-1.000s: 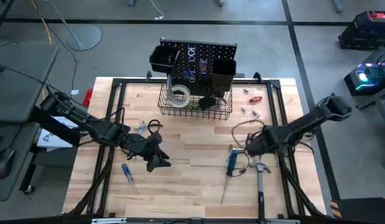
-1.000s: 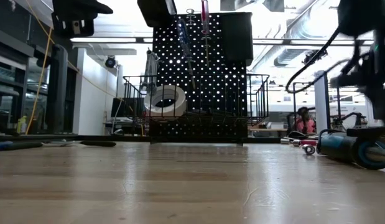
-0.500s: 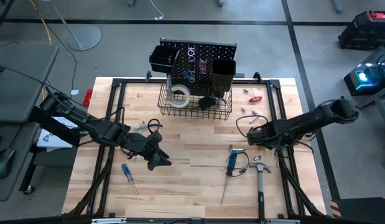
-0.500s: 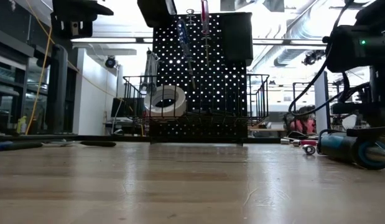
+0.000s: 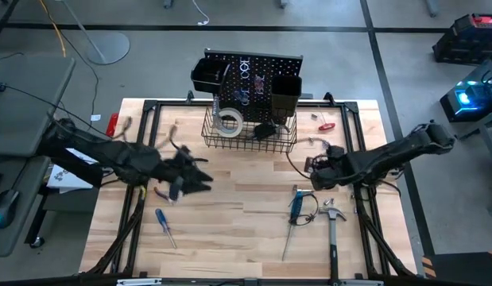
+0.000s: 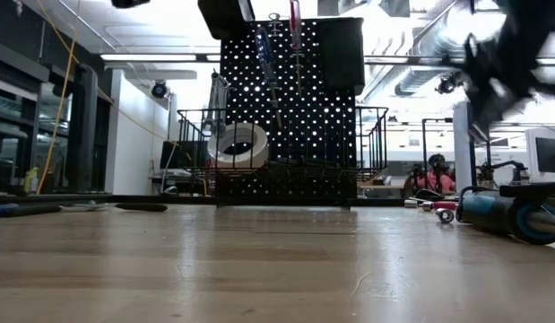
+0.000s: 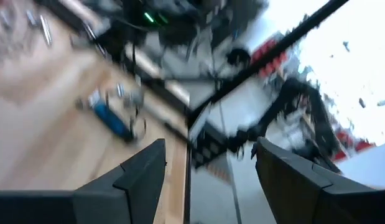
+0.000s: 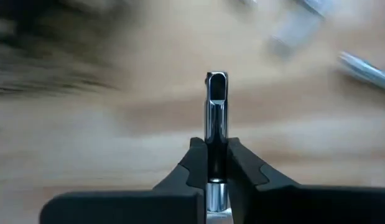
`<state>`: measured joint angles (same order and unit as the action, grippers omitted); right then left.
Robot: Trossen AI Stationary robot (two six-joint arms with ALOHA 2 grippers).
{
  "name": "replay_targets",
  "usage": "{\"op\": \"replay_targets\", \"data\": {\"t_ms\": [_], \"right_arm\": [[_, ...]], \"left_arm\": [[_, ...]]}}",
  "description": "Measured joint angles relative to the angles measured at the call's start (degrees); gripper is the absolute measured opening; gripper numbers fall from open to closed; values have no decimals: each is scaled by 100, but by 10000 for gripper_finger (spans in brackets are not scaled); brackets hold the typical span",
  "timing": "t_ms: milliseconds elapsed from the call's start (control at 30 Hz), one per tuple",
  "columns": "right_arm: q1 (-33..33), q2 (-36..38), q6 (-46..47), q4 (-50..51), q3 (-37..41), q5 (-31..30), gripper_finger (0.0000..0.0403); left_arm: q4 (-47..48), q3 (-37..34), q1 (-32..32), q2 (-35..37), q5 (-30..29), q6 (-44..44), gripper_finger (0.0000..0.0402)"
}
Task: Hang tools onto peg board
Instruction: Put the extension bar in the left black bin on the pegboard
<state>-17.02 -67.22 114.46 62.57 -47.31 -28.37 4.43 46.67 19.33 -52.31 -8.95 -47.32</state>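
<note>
Right wrist view is showing the right gripper clenching a small silver metal piece, its fingers pinching the shank while the hollow end is sticking out over the wooden table. From above, that gripper is hovering right of the table's middle, near the basket on the peg board. A tape roll is sitting in the basket. A blue screwdriver and a hammer are lying on the table just in front of the right gripper; another blue screwdriver is lying near the left gripper. Left wrist view is showing the left gripper released, fingers spread, holding nothing. A red-handled tool is resting near the table's far right corner.
</note>
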Motion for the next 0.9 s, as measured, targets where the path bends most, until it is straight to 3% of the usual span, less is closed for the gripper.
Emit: {"op": "replay_targets", "data": {"t_ms": [100,200,333,433,533,700,900], "right_arm": [[-295,-2,-564,193,-1090,-1260,14],[-472,-45,-2232,-721,-2183,-2302,14],[-411,-454,-5655,-3142,-3247,-2391,14],[-35,-994,-7659,-4521,-4042,-2166,14],[623,-1663,-8835,-5125,-4975,-1455,14],[1762,-3117,-9507,-5200,-6825,100,14],[2674,-4775,-9630,-5048,-8782,836,14]], "left_arm": [[1,2,-141,471,-258,297,232],[77,2,-196,842,-616,593,232],[100,2,-214,1111,-1109,924,232],[119,2,-214,1144,-1297,1004,232],[157,2,-212,1089,-1307,1004,232],[184,2,-212,889,-1307,872,232],[175,2,-212,709,-1307,858,232]]}}
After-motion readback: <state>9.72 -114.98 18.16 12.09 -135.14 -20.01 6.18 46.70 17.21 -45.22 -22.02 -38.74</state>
